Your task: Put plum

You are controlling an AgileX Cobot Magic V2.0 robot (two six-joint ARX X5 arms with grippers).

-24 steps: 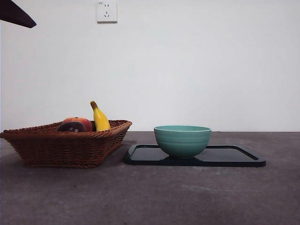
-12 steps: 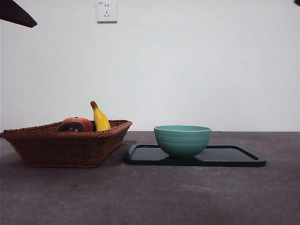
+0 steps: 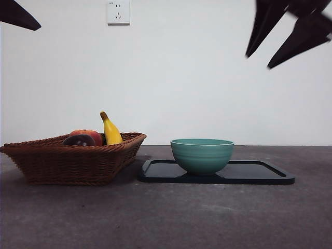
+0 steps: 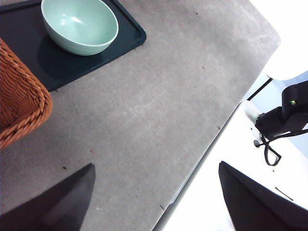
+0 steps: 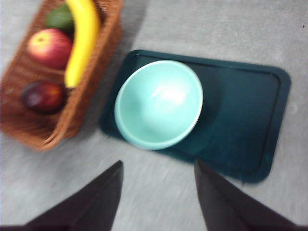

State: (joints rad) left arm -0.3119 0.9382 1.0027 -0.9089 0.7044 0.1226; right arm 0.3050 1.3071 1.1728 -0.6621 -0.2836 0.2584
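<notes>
Right wrist view shows my right hand (image 5: pixel 156 192) spread apart and empty, high above the bowl (image 5: pixel 159 103). The plum (image 5: pixel 43 96) lies in the basket (image 5: pixel 72 118), lower left of the frame. I judge the reach just begun; next I must cross over the plum and descend.

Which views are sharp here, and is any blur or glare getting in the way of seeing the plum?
Front view: sharp, evenly lit; the plum barely clears the basket rim. Right wrist view: motion-blurred throughout, yet the plum is recognisable. Left wrist view: sharp, overexposed white beyond the table edge; no plum visible.
</notes>
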